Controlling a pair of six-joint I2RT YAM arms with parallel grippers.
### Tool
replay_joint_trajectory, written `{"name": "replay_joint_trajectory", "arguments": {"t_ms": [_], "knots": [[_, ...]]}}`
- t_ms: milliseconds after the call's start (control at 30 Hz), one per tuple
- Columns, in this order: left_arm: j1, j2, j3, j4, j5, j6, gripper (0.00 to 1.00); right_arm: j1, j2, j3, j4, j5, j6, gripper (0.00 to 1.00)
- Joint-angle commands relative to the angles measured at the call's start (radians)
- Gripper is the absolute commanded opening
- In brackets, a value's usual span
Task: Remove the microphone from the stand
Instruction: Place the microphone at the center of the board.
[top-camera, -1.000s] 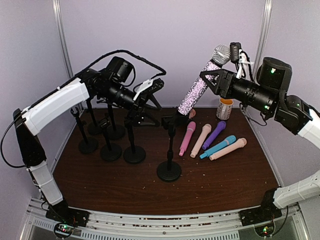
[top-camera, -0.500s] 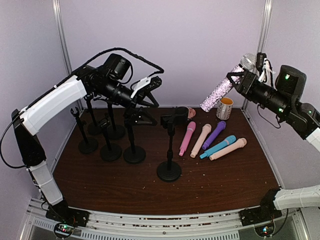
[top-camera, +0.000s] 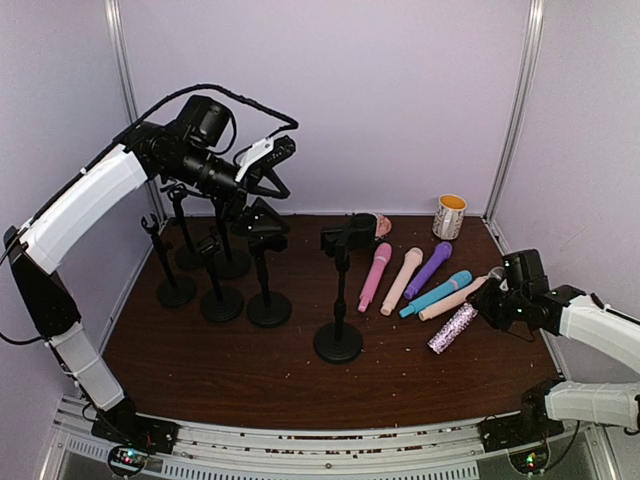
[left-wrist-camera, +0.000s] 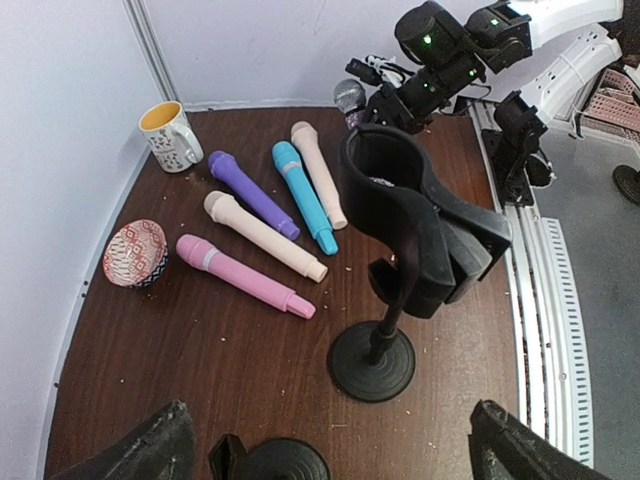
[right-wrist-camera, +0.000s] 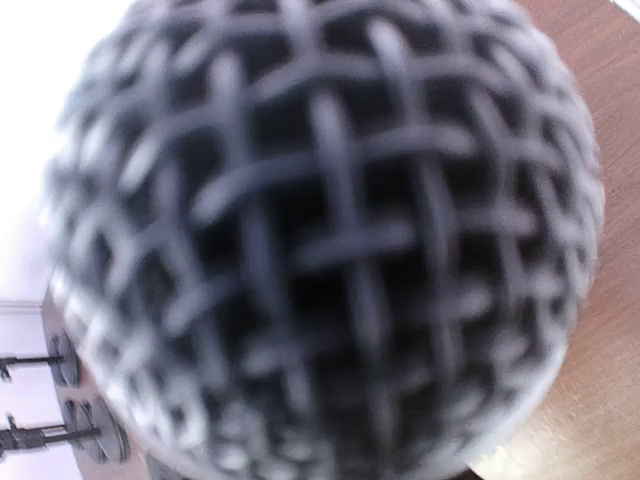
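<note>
The sparkly silver microphone (top-camera: 452, 328) slants low over the table at the right, its tail end down by the wood. My right gripper (top-camera: 497, 298) is shut on its head end, and the mesh head (right-wrist-camera: 320, 240) fills the right wrist view and hides the fingers. The black stand (top-camera: 339, 300) is at the table's middle with its clip (top-camera: 348, 235) empty, and it also shows in the left wrist view (left-wrist-camera: 410, 235). High at the back left, well clear of the stand, my left gripper (top-camera: 272, 163) is open, with nothing in it (left-wrist-camera: 330, 455).
Several coloured microphones lie in a row right of the stand, from pink (top-camera: 375, 277) to peach (top-camera: 455, 298). A mug (top-camera: 450, 216) and a small patterned bowl (left-wrist-camera: 135, 254) sit at the back. Several empty black stands (top-camera: 222, 290) crowd the left side.
My right arm has swung down from high above the stand, carrying the sparkly microphone to the table at the right. My left arm has risen and drawn back left, its jaws still open.
</note>
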Motion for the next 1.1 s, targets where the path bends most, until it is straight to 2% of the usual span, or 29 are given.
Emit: {"name": "replay_joint_trajectory", "arguments": {"t_ms": [0,267,467,733,833,1033,1067], "knots": [[0.008,-0.024,0.02,-0.008,-0.025,-0.032,0.98,-0.026,0.055,-0.048,0.206,0.01,0.1,0.05],[0.02,-0.048,0.01,-0.028,-0.054,-0.044,0.98,-0.038,0.269,-0.074,0.363,0.011,0.159,0.38],[0.022,-0.065,0.0,-0.028,-0.058,-0.04,0.98,-0.042,0.329,-0.107,0.436,0.024,0.205,0.43],[0.022,-0.065,-0.003,-0.028,-0.064,-0.036,0.98,-0.042,0.378,-0.126,0.5,0.012,0.219,0.64],[0.022,-0.067,-0.004,-0.028,-0.073,-0.03,0.98,-0.042,0.381,-0.124,0.509,0.004,0.21,0.69],[0.022,-0.065,-0.008,-0.028,-0.076,-0.029,0.98,-0.028,0.334,-0.111,0.493,-0.001,0.169,0.71],[0.023,-0.064,-0.008,-0.028,-0.074,-0.03,0.98,-0.014,0.311,-0.097,0.474,0.007,0.143,0.76]]}}
